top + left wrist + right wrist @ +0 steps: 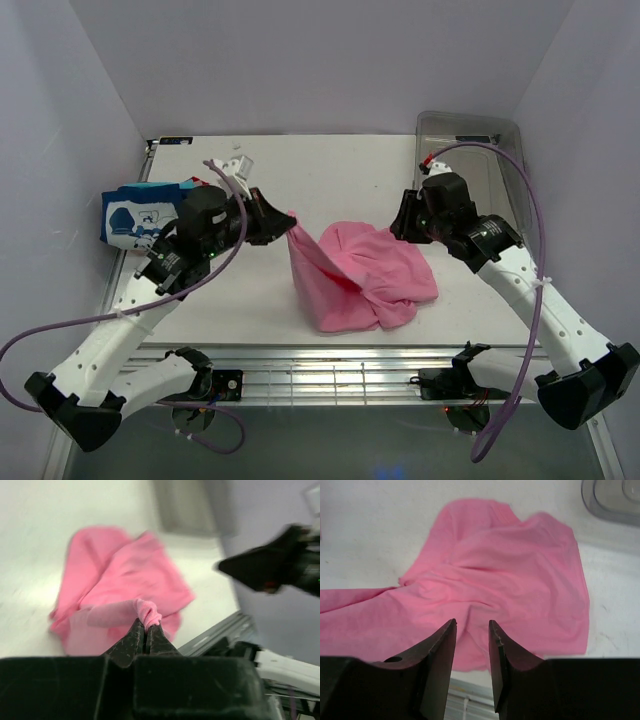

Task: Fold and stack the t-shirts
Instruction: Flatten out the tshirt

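Left end effector [146, 628] pinching pink t-shirt [125, 575], right end effector [472, 626] parted

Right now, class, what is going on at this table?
The left pincer is shut on a corner of the pink t-shirt, holding that corner up off the table. The right pincer stands open by the crumpled shirt, holding nothing. A folded stack sits at the table's left edge.

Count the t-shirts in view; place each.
2: pink t-shirt at centre, corner in the left gripper; folded blue t-shirt at far left. Others may hide beneath it.
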Controlling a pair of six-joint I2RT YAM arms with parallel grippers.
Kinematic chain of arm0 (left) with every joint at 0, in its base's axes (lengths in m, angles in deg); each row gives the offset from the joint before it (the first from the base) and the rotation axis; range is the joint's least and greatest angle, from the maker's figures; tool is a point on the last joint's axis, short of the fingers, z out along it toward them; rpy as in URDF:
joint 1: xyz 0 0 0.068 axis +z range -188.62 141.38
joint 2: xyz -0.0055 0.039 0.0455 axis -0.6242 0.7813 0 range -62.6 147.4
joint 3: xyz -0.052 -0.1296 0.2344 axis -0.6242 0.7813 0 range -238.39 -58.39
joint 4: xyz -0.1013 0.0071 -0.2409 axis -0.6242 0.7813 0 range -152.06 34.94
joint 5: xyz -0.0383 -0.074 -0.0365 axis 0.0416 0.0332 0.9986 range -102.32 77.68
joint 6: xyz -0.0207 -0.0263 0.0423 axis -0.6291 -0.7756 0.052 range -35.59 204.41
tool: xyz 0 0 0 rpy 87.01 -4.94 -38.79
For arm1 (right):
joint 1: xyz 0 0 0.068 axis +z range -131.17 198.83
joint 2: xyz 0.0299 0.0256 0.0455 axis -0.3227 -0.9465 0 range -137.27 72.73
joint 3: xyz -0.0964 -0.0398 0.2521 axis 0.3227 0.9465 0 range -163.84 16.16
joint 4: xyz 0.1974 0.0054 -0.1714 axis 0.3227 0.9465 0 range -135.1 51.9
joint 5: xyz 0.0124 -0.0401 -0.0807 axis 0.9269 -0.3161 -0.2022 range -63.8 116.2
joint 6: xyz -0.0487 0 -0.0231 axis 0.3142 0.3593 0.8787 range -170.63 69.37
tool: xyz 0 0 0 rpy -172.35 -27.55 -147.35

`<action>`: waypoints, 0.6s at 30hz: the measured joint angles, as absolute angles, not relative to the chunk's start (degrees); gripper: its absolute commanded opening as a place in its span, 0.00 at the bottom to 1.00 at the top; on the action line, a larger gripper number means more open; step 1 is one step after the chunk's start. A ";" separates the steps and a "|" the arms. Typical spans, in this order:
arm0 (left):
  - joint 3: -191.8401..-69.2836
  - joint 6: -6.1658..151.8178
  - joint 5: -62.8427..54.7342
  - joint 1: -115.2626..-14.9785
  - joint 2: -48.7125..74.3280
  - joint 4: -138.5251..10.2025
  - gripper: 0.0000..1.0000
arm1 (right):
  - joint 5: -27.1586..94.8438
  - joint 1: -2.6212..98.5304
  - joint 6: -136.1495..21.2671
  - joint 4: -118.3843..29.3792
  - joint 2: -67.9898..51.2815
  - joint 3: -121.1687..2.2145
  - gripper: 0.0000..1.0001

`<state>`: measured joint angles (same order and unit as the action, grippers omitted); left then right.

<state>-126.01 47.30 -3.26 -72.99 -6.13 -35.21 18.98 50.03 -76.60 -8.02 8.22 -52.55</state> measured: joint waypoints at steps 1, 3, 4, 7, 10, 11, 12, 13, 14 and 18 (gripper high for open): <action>-123.19 47.02 -4.52 -72.99 -6.04 -33.55 0.00 | 18.13 50.09 -77.81 -5.50 8.19 -51.59 0.39; -118.18 46.78 -6.95 -72.99 -5.52 -29.76 0.00 | 17.05 50.40 -79.93 -1.74 8.06 -50.45 0.39; -116.22 46.65 -8.15 -72.99 -5.41 -27.97 0.00 | 16.68 50.55 -80.93 0.18 7.91 -50.01 0.39; -113.29 46.36 -10.05 -72.99 -5.76 -25.17 0.00 | 15.70 51.34 -83.99 3.79 7.89 -47.87 0.39; -112.52 45.90 -11.98 -72.99 -6.83 -23.86 0.00 | 14.52 52.54 -87.25 7.46 7.84 -44.38 0.41; -112.54 45.66 -13.16 -72.99 -7.46 -23.38 0.00 | 14.19 52.94 -88.10 8.64 7.78 -43.30 0.43; -112.61 45.49 -14.16 -72.99 -8.12 -22.84 0.00 | 13.75 53.46 -89.35 10.10 7.65 -42.08 0.44; -112.94 45.16 -15.67 -72.99 -8.86 -21.83 0.00 | 13.43 53.90 -90.07 11.13 7.54 -41.18 0.45; -113.57 44.70 -17.73 -73.01 -9.61 -20.54 0.00 | 13.03 54.66 -91.05 12.42 7.34 -40.16 0.45; -117.33 42.45 -25.57 -73.01 -12.10 -16.21 0.00 | 12.60 58.14 -94.90 15.43 6.45 -36.99 0.45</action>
